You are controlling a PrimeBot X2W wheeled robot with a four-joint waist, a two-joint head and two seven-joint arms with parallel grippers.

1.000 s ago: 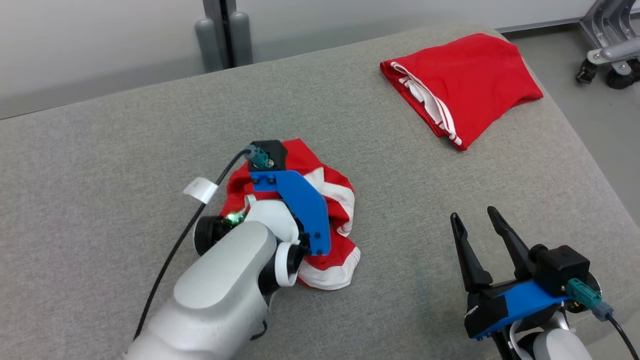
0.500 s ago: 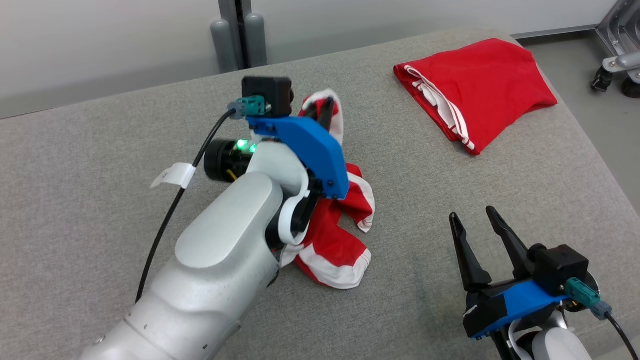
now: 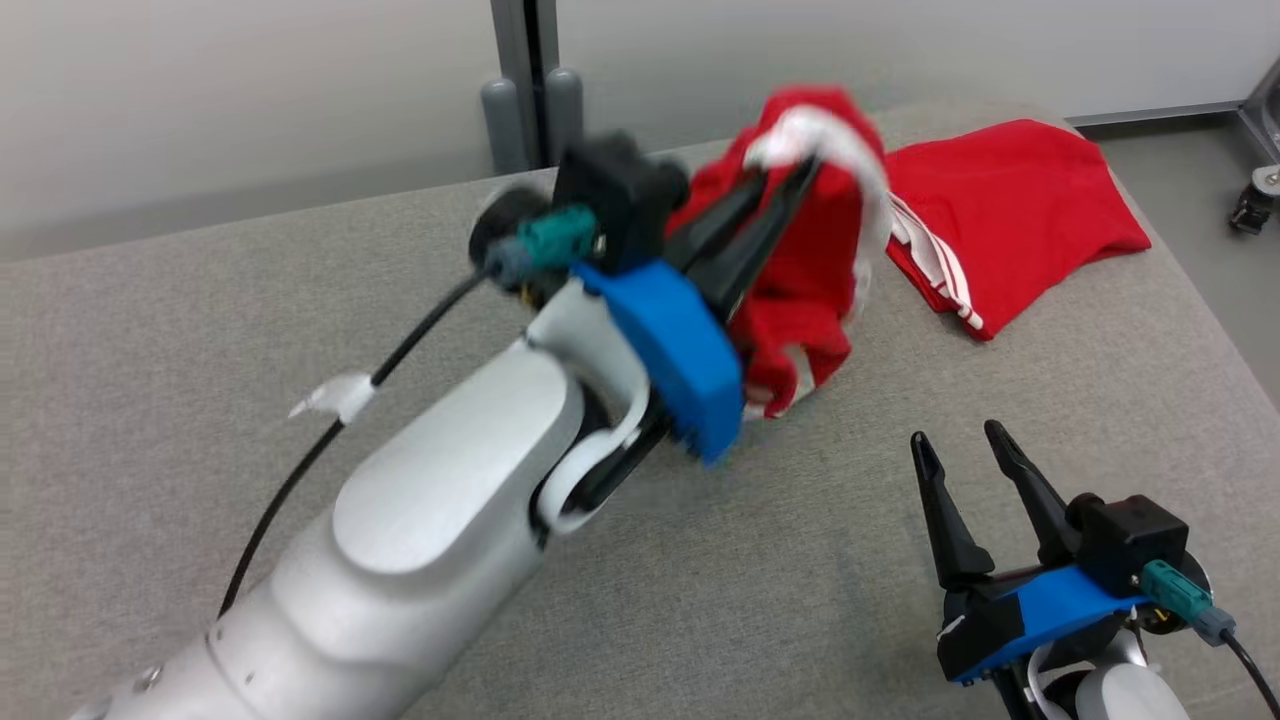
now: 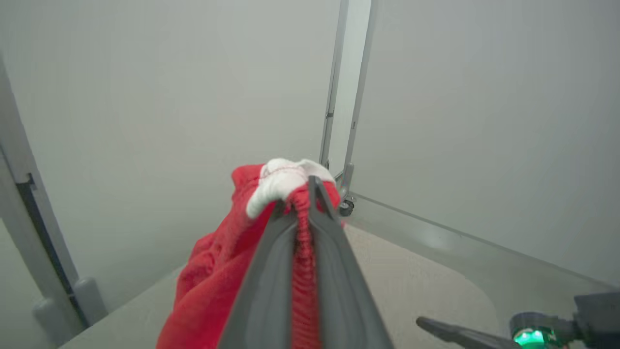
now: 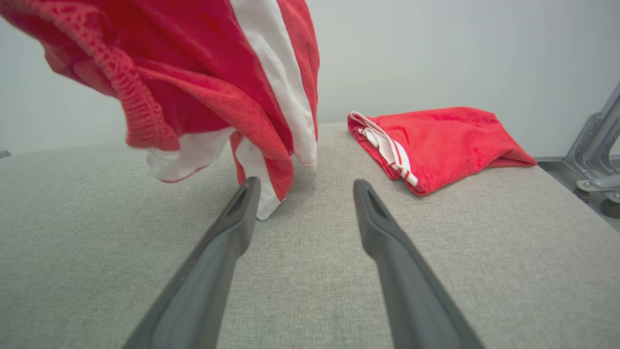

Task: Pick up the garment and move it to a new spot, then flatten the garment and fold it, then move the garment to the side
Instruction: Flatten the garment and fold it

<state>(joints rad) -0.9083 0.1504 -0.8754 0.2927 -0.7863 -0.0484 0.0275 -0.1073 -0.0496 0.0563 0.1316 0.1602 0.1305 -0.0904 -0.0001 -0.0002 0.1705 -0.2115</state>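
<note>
**Inspector:** State of the left gripper (image 3: 800, 175)?

**Assessor:** Closed tight on a bunched fold of the garment (image 3: 800, 300), which is red knit with white bands. The left wrist view shows cloth pinched along the length of both fingers, with white trim spilling over the tips.

**Inspector:** Location of the garment?

**Assessor:** Aloft, over the far middle of the grey padded surface (image 3: 200, 350). It hangs from the grip as a crumpled bundle. Its lowest corner is close to the padding, but I cannot tell whether it is touching or just clear. The head view is blurred around the arm.

**Inspector:** Right gripper (image 3: 953, 437)?

**Assessor:** Jaws spread, nothing between them. It sits low at the near right, well apart from the bundle.

**Inspector:** Anything else on the surface?

**Assessor:** A second red piece (image 3: 1020, 210), folded, at the far right corner. In the head view the hanging bundle is near it.

**Inspector:** Step in hand?

**Assessor:** The first, in my judgement: pick-up done, carry to the new spot under way. Flattening and folding are not yet begun.

**Inspector:** Requirement for the next move?

**Assessor:** Choose bare padding well apart from the folded piece, lower the bundle and let go. Both grippers will then likely be needed on separate edges to spread it flat. Risk noted: a single bunched grip gives no control over how the cloth lands.
</note>
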